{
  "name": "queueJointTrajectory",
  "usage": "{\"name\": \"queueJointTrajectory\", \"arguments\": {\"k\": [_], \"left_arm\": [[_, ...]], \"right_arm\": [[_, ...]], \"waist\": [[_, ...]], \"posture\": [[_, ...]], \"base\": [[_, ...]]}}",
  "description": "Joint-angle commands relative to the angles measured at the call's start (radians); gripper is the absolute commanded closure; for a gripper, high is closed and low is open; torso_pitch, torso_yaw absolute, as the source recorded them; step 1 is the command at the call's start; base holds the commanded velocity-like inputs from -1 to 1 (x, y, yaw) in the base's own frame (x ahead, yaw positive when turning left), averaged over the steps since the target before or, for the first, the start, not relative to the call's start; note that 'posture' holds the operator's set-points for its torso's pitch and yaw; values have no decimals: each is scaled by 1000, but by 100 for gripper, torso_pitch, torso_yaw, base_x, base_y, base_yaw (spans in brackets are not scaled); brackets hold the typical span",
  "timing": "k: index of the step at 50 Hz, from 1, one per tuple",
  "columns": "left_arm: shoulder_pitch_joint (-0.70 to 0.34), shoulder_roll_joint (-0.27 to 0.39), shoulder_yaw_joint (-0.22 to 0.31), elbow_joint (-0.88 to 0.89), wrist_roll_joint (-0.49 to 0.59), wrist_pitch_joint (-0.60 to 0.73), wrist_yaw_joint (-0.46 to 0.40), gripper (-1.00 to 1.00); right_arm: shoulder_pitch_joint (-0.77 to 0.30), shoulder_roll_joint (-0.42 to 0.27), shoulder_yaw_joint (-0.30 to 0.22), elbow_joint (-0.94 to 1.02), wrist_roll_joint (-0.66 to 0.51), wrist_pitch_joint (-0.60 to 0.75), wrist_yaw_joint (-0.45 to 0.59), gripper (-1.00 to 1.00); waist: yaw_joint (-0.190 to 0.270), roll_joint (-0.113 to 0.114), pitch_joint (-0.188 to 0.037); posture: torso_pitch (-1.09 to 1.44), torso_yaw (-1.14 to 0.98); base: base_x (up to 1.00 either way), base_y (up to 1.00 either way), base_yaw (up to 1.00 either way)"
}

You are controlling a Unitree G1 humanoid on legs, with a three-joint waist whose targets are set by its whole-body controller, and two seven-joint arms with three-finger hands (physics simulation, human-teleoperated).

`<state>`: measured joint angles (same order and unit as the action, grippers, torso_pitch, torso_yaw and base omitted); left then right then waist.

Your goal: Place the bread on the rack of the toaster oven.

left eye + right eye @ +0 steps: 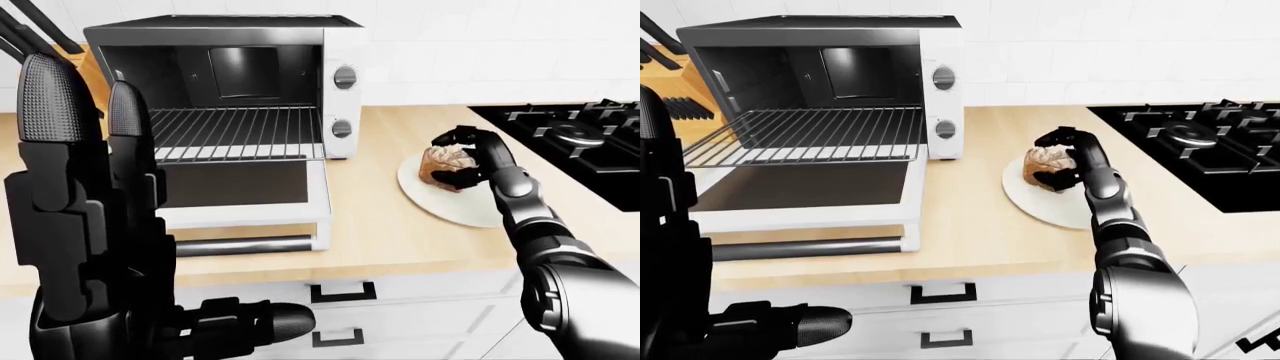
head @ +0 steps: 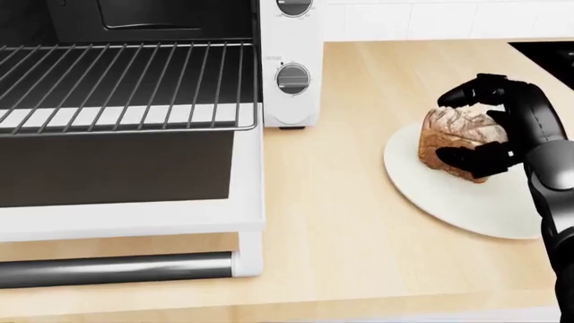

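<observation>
Our right arm (image 1: pixel 1120 225) reaches up from the lower right of the eye views, forearm nearly straight, and our right hand (image 2: pixel 503 128) has its fingers (image 2: pixel 471 91) curled round the bread (image 2: pixel 457 134), with the thumb low and the others over the top. Our left hand (image 1: pixel 80 210) stands raised close to the left-eye camera, fingers straight up and spread, thumb (image 1: pixel 250 322) pointing right.

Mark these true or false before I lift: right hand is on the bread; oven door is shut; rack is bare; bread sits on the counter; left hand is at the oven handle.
1. The right hand grips the bread: true.
2. The toaster oven door is shut: false, it hangs open.
3. The rack is bare: true.
4. Bread lies on the counter: false, on the white plate.
5. The left hand is at the handle: false, raised, open, near the camera.
</observation>
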<state>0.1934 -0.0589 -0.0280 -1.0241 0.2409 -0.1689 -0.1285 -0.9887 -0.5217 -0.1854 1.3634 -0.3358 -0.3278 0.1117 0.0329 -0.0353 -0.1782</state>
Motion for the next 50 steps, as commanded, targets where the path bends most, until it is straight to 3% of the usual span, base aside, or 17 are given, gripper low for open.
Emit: {"name": "queueJointTrajectory", "arguments": {"k": [1,5,9,11,15,50], "left_arm": [[-10,-1,-3,-23,-2,-12,4,-100],[-12,-2,-2,-23,-2,-10,2,-100],[-16,-3,0,-23,-3,-7,0,-100],[-18,-4,0,-23,-3,-7,-1,-100],[-23,-7,2,-23,-2,-3,-4,-100],[-30,-13,-4,-23,4,1,-10,-100]], "right_arm": [[-42,-16,-5,-41,11,-27,-5,49],[-50,-19,-7,-44,19,-29,0,73],[-56,-21,-5,-46,24,-31,5,77],[-59,-21,-4,-49,27,-33,9,93],[-61,-22,-3,-49,30,-32,10,100],[-116,-56,1,-127,115,-45,111,100]], "waist": [[0,-5,-11],[0,-5,-11],[0,-4,-10],[0,-4,-10],[0,-4,-10],[-2,-4,-6]], "posture": [[-20,0],[-20,0],[-20,0],[-20,0],[-20,0],[-20,0]], "base": [[0,0,0],[0,0,0],[0,0,0],[0,0,0],[0,0,0],[0,0,0]]}}
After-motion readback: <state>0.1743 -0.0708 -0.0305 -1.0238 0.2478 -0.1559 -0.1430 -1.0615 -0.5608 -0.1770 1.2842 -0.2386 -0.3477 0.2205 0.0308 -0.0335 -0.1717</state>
